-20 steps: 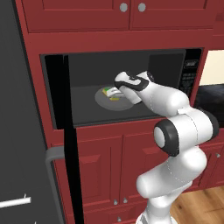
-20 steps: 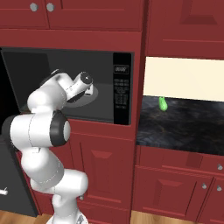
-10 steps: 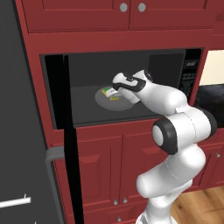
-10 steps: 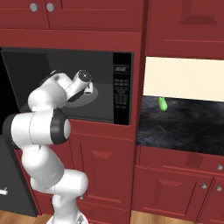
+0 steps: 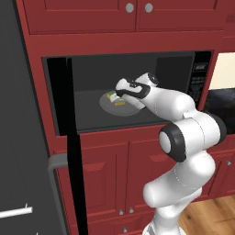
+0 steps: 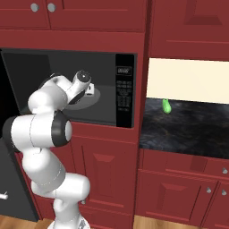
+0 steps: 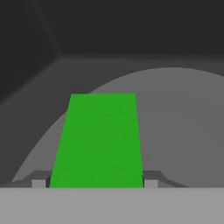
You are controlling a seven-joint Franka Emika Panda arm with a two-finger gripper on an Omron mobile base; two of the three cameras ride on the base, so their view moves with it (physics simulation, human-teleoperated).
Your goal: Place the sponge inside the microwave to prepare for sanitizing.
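With the arm point(image 5: 183, 133) reaching into the open microwave point(image 5: 137, 64), the fingers point(image 7: 40, 180) are clamping the green sponge point(image 7: 98, 140) from both sides, holding it just over the round turntable point(image 7: 183, 113) inside the grey cavity, near its left part.

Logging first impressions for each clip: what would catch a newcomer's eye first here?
The white arm reaching into the open microwave, its gripper over the round turntable with the bright green sponge between its fingertips. Next, the big black door swung wide at left, and a small green object on the dark counter.
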